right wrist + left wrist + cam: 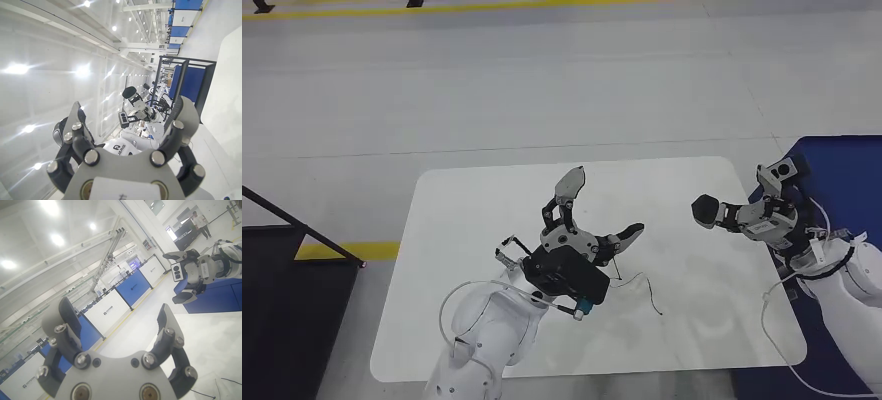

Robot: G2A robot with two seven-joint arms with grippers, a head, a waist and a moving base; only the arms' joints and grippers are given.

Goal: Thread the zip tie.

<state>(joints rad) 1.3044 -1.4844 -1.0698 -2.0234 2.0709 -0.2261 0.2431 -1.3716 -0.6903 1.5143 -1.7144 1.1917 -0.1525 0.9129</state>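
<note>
Hovering over the table's (pixel 472 230) middle with left gripper (pixel 602 206) gaping empty; by the right edge with right gripper (pixel 169 277) gaping too; beside one zip tie (pixel 653 298).

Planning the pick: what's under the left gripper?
Under the left gripper, which is open, there is bare white table. The thin black zip tie lies on the table beside its wrist. Whether the tie's near end runs under the gripper body cannot be seen.
</note>
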